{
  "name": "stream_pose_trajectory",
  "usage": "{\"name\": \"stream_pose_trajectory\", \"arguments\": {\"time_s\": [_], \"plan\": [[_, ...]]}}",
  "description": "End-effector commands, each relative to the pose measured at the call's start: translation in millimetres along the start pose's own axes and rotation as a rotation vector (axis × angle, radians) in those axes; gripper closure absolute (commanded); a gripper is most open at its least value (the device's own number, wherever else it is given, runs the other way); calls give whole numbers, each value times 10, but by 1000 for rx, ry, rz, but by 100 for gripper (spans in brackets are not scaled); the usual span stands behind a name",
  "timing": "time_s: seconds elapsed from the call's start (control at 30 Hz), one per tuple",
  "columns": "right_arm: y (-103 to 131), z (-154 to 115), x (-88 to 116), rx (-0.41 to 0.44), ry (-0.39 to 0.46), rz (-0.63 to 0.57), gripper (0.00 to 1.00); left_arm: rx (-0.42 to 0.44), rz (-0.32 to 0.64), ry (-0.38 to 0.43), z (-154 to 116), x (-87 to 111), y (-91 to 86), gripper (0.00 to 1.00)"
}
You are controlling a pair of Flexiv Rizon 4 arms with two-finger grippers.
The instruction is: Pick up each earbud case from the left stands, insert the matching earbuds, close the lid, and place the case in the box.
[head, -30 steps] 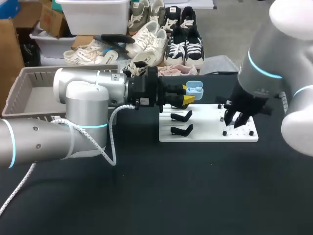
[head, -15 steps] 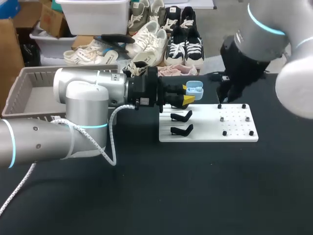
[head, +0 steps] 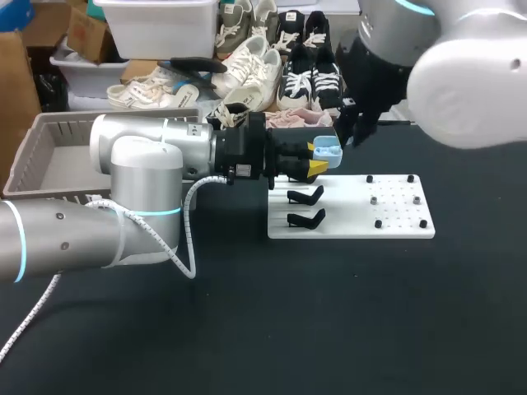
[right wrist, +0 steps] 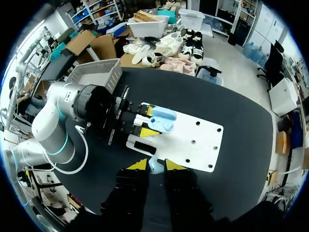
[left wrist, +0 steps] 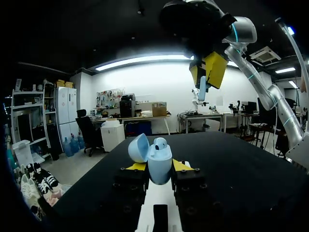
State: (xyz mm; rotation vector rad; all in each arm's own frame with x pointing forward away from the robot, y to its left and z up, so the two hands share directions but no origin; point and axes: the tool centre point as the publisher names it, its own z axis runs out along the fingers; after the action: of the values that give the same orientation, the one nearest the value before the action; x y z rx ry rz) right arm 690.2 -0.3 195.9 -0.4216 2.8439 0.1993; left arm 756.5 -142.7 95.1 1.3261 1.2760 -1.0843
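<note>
A light blue earbud case [head: 327, 150] is held level above the table's back edge, with my left gripper [head: 319, 160] shut on it. In the left wrist view the case [left wrist: 160, 163] stands between the yellow tips with its lid open and one earbud [left wrist: 161, 143] seated inside. My right gripper [head: 352, 136] hangs just right of the case, above it. It is shut on a small light blue earbud [right wrist: 155, 166], which also shows between its yellow tips from below [left wrist: 202, 89]. Under it lie the open case [right wrist: 163, 119] and the white board [right wrist: 193, 140].
The white board [head: 350, 210] carries two bare black stands [head: 305, 195] on its left half and small pegs [head: 378, 223] on its right half. A grey basket [head: 49, 156] sits at the table's far left.
My right arm has lifted off the board's right half and swung back and left to beside the open case. The left arm and the case have not moved.
</note>
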Motion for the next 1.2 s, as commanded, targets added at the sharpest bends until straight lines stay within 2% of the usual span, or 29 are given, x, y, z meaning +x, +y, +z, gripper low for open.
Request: {"name": "stream_pose_trajectory", "arguments": {"time_s": [0.03,0.23,0.5,1.2], "plan": [[53,130,-174,3,74,-7,100,-3,1,-1,2,4,-8,100],[70,307,-333,3,101,-15,100,-3,1,-1,2,4,-8,100],[83,435,-438,12,119,-30,100,-3,1,-1,2,4,-8,100],[-8,573,-448,26,144,-29,100,-3,1,-1,2,4,-8,100]]}}
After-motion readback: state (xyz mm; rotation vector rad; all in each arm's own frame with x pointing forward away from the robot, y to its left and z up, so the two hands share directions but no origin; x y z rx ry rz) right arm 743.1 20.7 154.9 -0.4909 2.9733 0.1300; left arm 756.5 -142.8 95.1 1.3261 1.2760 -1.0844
